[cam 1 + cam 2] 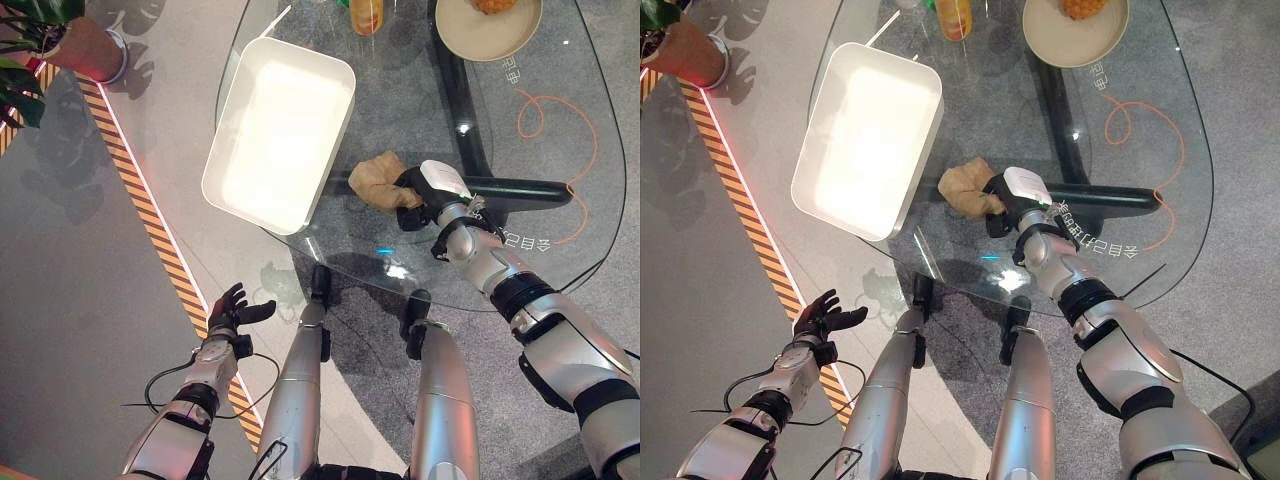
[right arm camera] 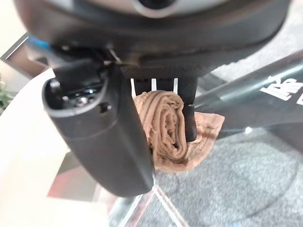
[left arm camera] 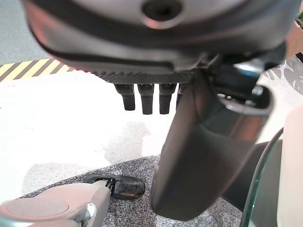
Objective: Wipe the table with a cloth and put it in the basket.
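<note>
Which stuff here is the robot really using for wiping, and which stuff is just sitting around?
For the job:
- brown cloth, bunched in the right hand
- glass table
- white basket, beside the cloth

Just sitting around:
- plate with food, far side of the table
- orange bottle
- potted plant on the floor
- left hand, idle, off the table

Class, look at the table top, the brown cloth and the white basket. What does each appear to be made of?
Table top: clear glass; the floor shows through it.
Cloth: soft ribbed fabric, rolled in folds.
Basket: probably smooth white plastic, with an even finish and rounded corners.
</note>
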You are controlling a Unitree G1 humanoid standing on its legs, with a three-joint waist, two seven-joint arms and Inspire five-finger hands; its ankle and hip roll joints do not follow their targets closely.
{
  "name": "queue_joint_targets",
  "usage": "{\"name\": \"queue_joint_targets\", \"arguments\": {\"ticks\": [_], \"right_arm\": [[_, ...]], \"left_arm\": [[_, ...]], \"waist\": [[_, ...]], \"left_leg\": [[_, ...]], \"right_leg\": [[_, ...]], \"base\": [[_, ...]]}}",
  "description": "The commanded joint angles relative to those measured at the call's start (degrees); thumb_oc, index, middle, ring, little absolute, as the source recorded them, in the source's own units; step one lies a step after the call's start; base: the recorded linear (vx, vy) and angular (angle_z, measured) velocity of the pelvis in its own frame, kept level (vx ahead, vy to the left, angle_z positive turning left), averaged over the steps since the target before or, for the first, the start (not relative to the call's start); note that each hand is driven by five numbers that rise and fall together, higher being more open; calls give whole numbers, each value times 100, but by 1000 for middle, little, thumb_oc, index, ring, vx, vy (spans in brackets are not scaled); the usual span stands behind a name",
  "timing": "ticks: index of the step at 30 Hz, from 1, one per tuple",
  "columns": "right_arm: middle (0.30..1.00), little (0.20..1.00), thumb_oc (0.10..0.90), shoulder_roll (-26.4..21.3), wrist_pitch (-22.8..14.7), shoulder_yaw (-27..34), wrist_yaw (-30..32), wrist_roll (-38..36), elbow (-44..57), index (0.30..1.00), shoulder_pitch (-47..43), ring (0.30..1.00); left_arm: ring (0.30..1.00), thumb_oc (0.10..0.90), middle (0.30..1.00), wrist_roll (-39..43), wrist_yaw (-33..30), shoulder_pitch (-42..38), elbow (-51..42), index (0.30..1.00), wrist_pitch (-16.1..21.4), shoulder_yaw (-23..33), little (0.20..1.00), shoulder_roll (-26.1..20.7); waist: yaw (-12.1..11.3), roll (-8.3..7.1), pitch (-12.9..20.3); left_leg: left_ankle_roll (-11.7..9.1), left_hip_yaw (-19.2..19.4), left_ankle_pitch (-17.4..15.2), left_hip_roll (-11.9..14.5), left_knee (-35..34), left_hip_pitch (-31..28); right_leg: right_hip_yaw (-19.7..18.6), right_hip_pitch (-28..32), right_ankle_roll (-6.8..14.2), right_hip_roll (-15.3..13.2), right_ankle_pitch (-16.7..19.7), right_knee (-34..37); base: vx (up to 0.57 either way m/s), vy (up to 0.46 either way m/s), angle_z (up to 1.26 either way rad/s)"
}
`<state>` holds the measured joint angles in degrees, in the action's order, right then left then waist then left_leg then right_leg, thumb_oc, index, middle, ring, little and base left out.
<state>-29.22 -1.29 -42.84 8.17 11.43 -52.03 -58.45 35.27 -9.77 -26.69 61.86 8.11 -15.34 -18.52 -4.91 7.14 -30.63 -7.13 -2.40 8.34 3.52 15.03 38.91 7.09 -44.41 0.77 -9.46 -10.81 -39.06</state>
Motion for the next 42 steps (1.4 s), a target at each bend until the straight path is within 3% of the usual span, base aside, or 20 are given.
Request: {"name": "queue_joint_targets", "arguments": {"ticks": [1, 16, 23, 26, 34, 36, 42], "right_arm": [[300, 200, 100, 599, -751, -469, -557, 204, 698, 300, -158, 300], [300, 200, 100, 610, -867, -720, -1375, 235, 825, 300, 3, 300], [300, 200, 100, 562, -746, -643, -1184, 193, 629, 300, -4, 300], [300, 200, 100, 511, -698, -575, -953, 149, 545, 300, -24, 300], [300, 200, 100, 265, -375, 103, 735, -235, 115, 300, -177, 300], [300, 200, 100, 89, -279, 486, 1433, -476, -98, 300, -210, 300], [300, 200, 100, -254, -9, 1052, 2405, -881, -324, 300, -264, 300]], "left_arm": [[900, 800, 900, -180, -199, 81, 10, 900, 161, -26, 900, -159], [900, 800, 900, -174, -173, 18, 49, 900, 163, -8, 900, -194], [900, 800, 900, -150, -126, -19, 94, 900, 150, 1, 900, -211], [900, 800, 900, -117, -122, -34, 98, 900, 145, -20, 900, -214], [900, 800, 900, -52, -114, -14, 172, 900, 209, -15, 900, -212], [900, 800, 900, -53, -140, 57, 154, 900, 263, -2, 900, -204], [900, 800, 900, 42, -177, 129, 104, 900, 299, 4, 900, -223]], "waist": [[-85, -19, 84], [-76, -45, 84], [-73, -33, 84], [-70, -27, 84], [-48, 7, 84], [-42, 8, 84], [3, -3, 84]], "left_leg": [[537, 250, -814, -698, 655, 5], [529, 262, -754, -684, 559, -36], [530, 282, -733, -669, 520, -61], [535, 286, -730, -666, 530, -46], [553, 320, -733, -628, 523, -43], [570, 333, -750, -609, 528, -32], [601, 362, -788, -566, 525, -15]], "right_leg": [[175, 277, 41, 198, 765, 1273], [204, 301, 74, 147, 837, 1373], [210, 307, 80, 132, 856, 1384], [206, 288, 77, 128, 865, 1371], [180, 268, 94, 140, 877, 1320], [180, 259, 107, 154, 877, 1298], [159, 223, 122, 194, 870, 1266]], "base": [[0, 0, 0], [0, 0, 0], [0, 0, 0], [0, 0, 0], [0, 0, 0], [0, 0, 0], [0, 0, 0]]}}
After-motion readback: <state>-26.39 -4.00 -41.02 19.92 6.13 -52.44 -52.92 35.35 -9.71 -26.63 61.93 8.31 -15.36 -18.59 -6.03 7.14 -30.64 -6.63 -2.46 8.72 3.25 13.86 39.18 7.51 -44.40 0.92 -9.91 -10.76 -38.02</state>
